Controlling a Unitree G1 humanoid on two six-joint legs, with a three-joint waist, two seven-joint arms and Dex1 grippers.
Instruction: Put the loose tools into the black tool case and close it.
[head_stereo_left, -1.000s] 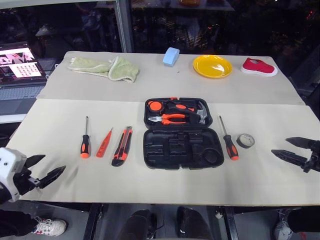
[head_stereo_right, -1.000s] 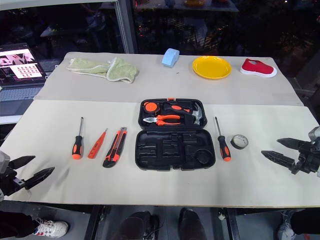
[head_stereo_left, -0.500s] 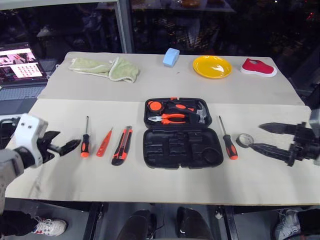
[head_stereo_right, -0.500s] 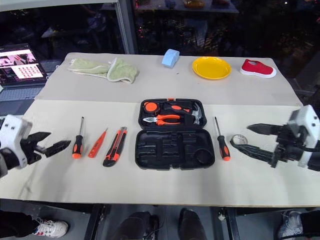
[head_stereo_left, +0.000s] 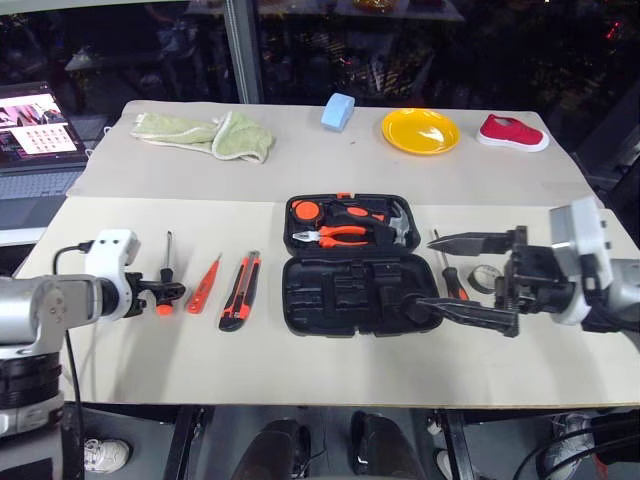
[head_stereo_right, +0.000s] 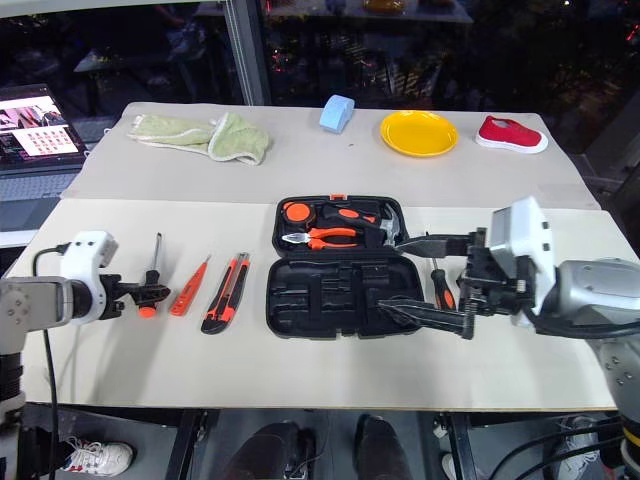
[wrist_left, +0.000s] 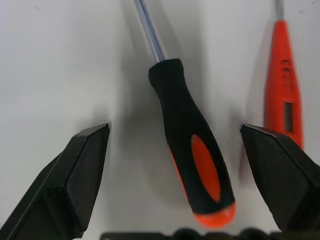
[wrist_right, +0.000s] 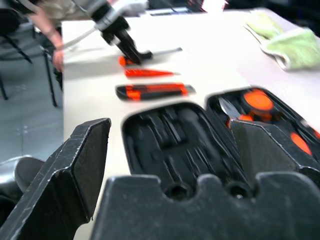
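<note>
Both sets of black fingers are spread wide and hold nothing. I have moved my left gripper (wrist_left: 175, 200) in from the left, and now one finger sits on each side of the black-and-orange screwdriver (wrist_left: 192, 145) on the left, not touching it yet. I have swung my right gripper (head_stereo_left: 470, 275) in from the far right, and now it points across the black tool case (head_stereo_left: 360, 295), which lies open in the middle of the table (head_stereo_left: 300, 170). The second screwdriver (head_stereo_left: 450, 280) and the grey tape roll (head_stereo_left: 487, 278) lie just beside the case on the right, partly hidden behind my right fingers. So I think the first pick-up is about to start, and no loose tool is in the case yet. I count five loose tools: two screwdrivers with black and orange handles, one thin orange tester (head_stereo_left: 204, 284), one orange and black knife (head_stereo_left: 239, 291) and one tape roll. The tester and the knife lie between the left screwdriver and the case. Pliers (head_stereo_left: 335, 236) and a hammer (head_stereo_left: 398, 224) already sit in the lid half. At the back I count one green cloth (head_stereo_left: 205, 135), one blue block (head_stereo_left: 338, 111), one yellow plate (head_stereo_left: 420, 131) and one red shoe (head_stereo_left: 511, 132).
</note>
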